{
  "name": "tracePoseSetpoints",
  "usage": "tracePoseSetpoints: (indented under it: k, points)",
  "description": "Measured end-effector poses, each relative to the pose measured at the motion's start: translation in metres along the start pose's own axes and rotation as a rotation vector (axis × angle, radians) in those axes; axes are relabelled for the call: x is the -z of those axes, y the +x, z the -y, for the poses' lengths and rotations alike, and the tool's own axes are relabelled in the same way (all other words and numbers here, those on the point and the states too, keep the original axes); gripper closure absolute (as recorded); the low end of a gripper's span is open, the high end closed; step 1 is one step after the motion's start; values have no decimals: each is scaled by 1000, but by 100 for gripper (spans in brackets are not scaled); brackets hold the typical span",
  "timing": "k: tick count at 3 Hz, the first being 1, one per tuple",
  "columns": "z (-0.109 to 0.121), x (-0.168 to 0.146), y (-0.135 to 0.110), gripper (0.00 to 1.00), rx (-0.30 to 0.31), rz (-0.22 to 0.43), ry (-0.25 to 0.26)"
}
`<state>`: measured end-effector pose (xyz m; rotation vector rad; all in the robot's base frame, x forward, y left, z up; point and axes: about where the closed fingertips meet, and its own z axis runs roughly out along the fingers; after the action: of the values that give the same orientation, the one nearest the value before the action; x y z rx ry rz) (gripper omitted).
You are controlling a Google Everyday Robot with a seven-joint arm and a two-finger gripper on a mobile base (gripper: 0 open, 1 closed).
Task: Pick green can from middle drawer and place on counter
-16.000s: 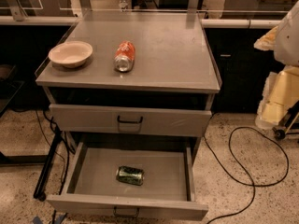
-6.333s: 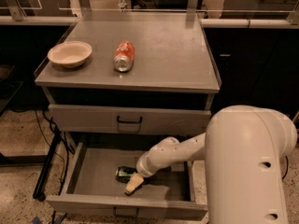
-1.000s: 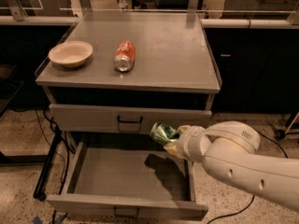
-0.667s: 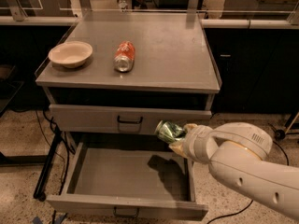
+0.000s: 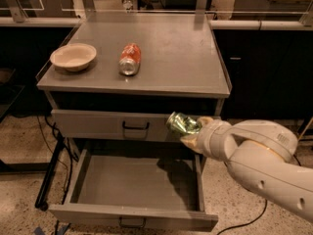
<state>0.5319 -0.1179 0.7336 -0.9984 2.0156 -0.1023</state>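
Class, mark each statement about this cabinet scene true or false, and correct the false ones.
1. The gripper holds the green can over the open middle drawer. True.
2. An orange-red can lies on its side on the counter. True.
3. The green can stands on the counter. False: it is in the air, below the counter's edge.
4. The bowl sits in the middle drawer. False: it is on the counter, left of the orange-red can.
5. The middle drawer is shut. False: it is pulled out.
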Motion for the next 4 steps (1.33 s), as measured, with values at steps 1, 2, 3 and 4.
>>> tracePoseSetpoints:
  k: [1, 2, 3, 4]
  points:
    - [69, 44, -45, 100, -2, 142, 140]
    - [70, 45, -46, 100, -2, 145, 142]
    - [86, 43, -71, 100, 33, 147, 166]
    - [103, 30, -104, 100, 87, 133, 186]
